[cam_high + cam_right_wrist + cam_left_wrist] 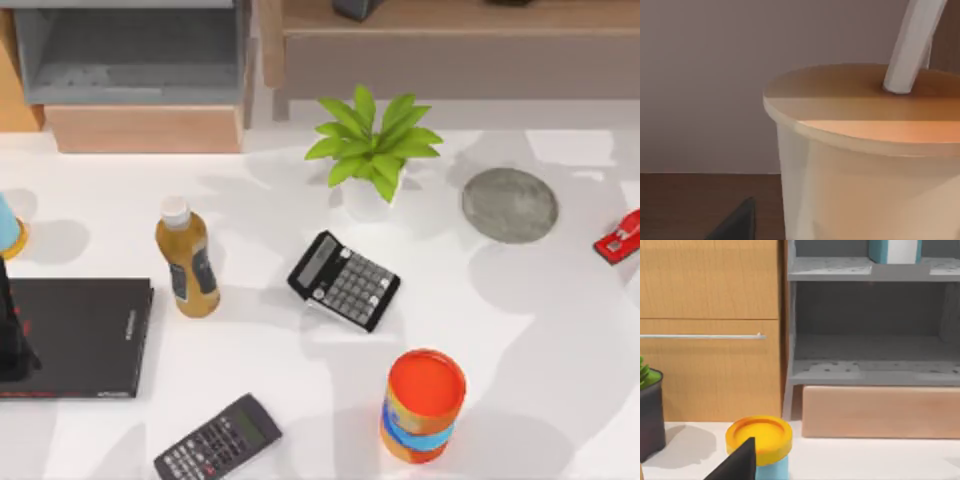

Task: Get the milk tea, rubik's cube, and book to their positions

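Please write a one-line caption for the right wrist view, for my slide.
Close view of the milk tea: tan lid, white straw, standing on a dark brown surface.

A yellow-lidded blue jar point(759, 442) stands before grey shelves point(872, 367) and a wooden cabinet point(710, 330).

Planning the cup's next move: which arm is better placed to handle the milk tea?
Probably the right arm. Its wrist camera sits close against the milk tea, lid and straw right in front. The left arm is at the table's left edge, over the black book.
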Controlling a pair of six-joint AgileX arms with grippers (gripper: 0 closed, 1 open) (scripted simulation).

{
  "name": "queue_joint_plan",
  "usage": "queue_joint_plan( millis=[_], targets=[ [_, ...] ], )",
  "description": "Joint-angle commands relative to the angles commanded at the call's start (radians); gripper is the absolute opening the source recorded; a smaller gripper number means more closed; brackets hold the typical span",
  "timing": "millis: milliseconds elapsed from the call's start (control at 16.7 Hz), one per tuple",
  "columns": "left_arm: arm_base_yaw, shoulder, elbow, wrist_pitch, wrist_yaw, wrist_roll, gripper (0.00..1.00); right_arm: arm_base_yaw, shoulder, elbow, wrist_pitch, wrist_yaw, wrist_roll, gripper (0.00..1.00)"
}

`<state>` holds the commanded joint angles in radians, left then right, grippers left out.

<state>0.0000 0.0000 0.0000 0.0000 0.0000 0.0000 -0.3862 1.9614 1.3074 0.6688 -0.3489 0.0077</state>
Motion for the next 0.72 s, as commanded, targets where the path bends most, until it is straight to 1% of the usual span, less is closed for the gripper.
queue_joint_plan(
  millis=[300, 600, 720],
  targets=[
    [0.000, 0.000, 0.000, 0.000, 0.000, 0.000, 1.00, 0.034, 0.134, 0.141, -0.008, 0.034, -0.001, 1.00],
    [0.000, 0.000, 0.000, 0.000, 0.000, 0.000, 1.00, 0.034, 0.155, 0.162, -0.009, 0.037, -0.001, 1.00],
    [0.000, 0.000, 0.000, 0.000, 0.000, 0.000, 1.00, 0.034, 0.155, 0.162, -0.009, 0.037, -0.001, 0.85]
  ],
)
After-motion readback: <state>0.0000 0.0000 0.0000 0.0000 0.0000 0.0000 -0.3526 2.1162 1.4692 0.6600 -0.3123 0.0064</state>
